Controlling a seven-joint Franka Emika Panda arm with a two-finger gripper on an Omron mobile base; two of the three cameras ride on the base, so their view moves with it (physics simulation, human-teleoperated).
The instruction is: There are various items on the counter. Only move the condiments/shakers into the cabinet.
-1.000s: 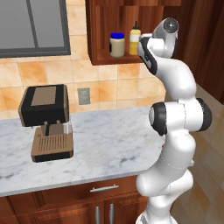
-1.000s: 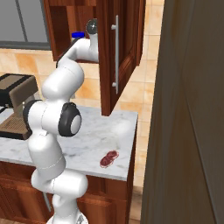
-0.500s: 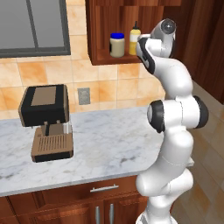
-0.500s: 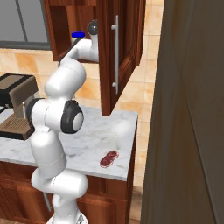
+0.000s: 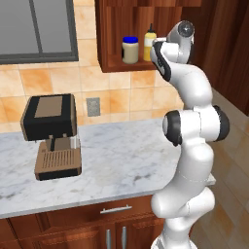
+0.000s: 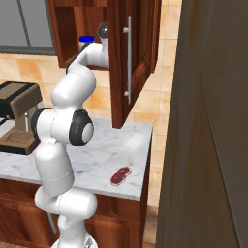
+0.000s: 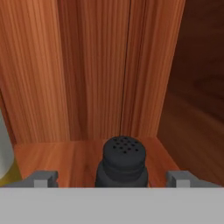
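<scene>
A simulated kitchen: orange-tan tiled wall, a grey window pane at upper left, and a tall dark wood panel standing close on the right. The desk (image 5: pixel 121 165) is a white-grey marbled stone top over dark wood drawers with metal handles. Above its right end hangs the cabinet (image 5: pixel 113 34), dark reddish-brown, its door (image 6: pixel 131 58) swung open toward the near side. A black and brown coffee machine (image 5: pixel 51 136) stands on the left part of the desk, against the wall.

The white arm rises from the near right and reaches up into the cabinet. In the hand view the claw (image 7: pixel 113 178) is spread wide, one fingertip on either side of the small black shaker (image 7: pixel 124 162), with clear space between each tip and the shaker, so nothing is pinched. The shaker stands upright on the cabinet floor, near the back right corner.

On the same cabinet floor, to the left, the blue-lidded jar (image 5: pixel 130 49) stands with the yellow squeeze bottle (image 5: pixel 149 44) just beside it on its right; the bottle's edge shows at the far left of the hand view.

The small dark-red lumpy object (image 6: pixel 120 176) lies on the desk near its right front edge.
</scene>
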